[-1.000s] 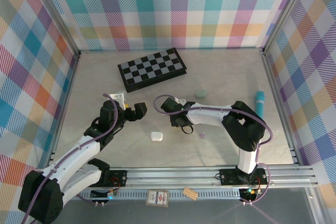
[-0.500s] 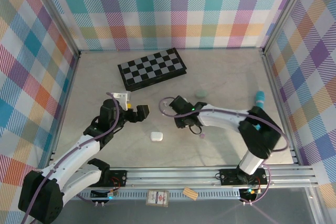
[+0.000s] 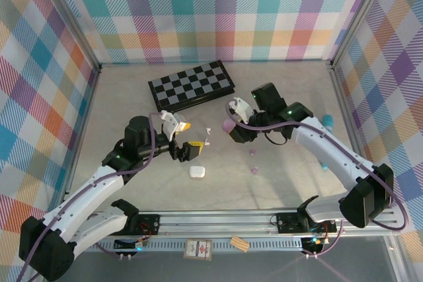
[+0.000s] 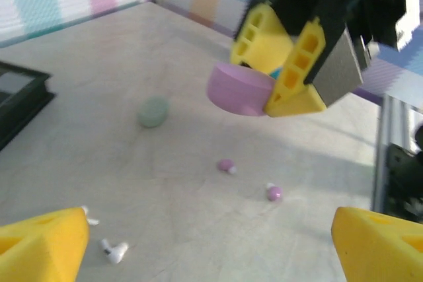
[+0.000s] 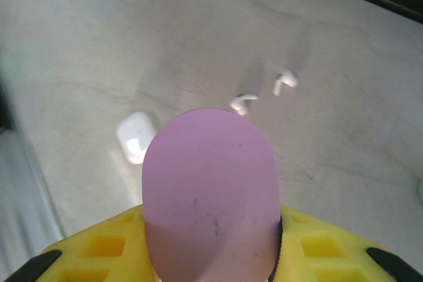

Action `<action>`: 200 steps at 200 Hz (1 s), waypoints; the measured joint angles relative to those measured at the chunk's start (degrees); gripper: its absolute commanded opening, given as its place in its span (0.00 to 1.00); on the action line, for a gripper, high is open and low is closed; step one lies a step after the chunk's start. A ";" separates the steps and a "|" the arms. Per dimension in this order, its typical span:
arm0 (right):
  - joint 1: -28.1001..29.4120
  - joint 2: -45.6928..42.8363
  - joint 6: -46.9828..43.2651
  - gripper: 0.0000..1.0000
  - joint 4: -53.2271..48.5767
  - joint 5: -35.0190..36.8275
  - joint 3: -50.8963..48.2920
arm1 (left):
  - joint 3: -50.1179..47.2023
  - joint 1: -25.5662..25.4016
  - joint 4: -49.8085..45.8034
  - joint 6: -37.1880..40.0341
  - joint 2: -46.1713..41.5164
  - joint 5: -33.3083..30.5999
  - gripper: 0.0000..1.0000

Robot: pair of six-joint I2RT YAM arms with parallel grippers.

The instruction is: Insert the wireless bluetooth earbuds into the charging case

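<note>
My right gripper (image 3: 230, 127) is shut on a lilac charging case (image 5: 210, 183) and holds it in the air above the middle of the table; the left wrist view shows the same lilac case (image 4: 239, 89) between the right gripper's yellow fingers. Two lilac earbuds (image 4: 226, 164) (image 4: 274, 193) lie on the table below it, seen from above as small lilac dots (image 3: 252, 152) (image 3: 254, 170). Two white earbuds (image 5: 243, 102) (image 5: 285, 81) lie further left. My left gripper (image 3: 192, 150) hangs open and empty high above the table, behind a shut white case (image 3: 196, 171).
A mint-green case (image 4: 153, 111) lies on the table behind the earbuds. A folded chessboard (image 3: 192, 86) lies at the back. A teal cylinder (image 3: 327, 121) lies at the right, partly under the right arm. Checked walls close in three sides.
My right gripper has risen off the table with the lilac case and swung back and right. The left gripper has moved right, toward the white case.
</note>
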 measured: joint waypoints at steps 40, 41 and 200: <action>-0.42 1.14 -8.07 0.13 -7.30 -9.90 6.78 | 3.06 -1.66 2.75 2.64 6.80 9.18 0.74; -0.42 1.18 -8.26 0.13 -7.45 -10.21 6.91 | 3.10 -1.68 2.84 2.67 6.88 9.27 0.74; 0.74 4.61 -15.17 0.11 -15.69 -20.26 9.01 | 7.63 -6.14 8.66 0.00 15.21 20.79 0.42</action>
